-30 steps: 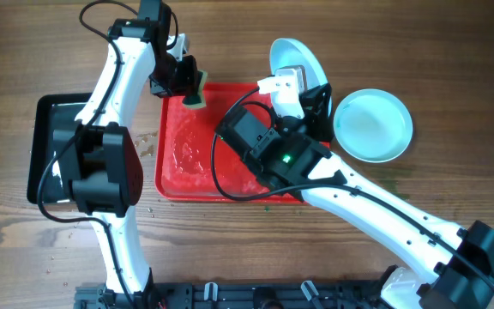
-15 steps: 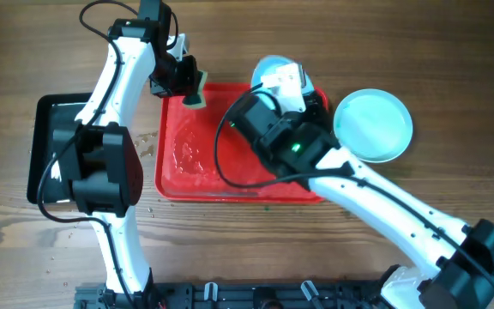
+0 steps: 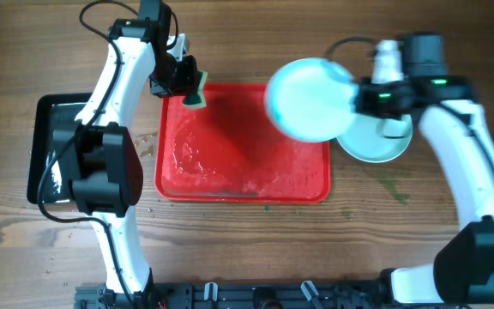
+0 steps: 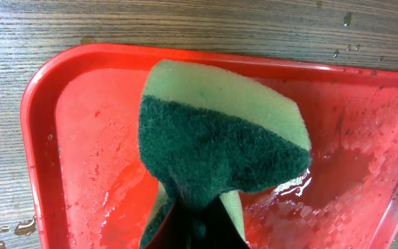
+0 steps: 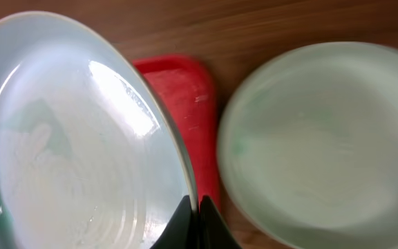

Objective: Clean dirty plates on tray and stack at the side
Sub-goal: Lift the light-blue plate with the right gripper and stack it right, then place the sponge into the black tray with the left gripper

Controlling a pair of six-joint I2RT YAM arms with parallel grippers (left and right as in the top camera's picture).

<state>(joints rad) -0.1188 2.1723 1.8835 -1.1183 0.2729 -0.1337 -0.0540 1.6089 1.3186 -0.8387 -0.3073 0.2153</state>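
Swung rightward, right gripper [image 5: 193, 211] pinches a round glossy plate [image 5: 68, 138] by its rim; left gripper [image 4: 197, 225] clamps a coarse green sponge [image 4: 220, 138]

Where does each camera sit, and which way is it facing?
Overhead: above the table, looking down at the large red rectangular plastic tray; left gripper and right gripper show.
Left wrist: looks past the left gripper at its green sponge over the tray.
Right wrist: looks along the right gripper clamping a bluish round plate; a turquoise round plate beyond.
All share the tray.
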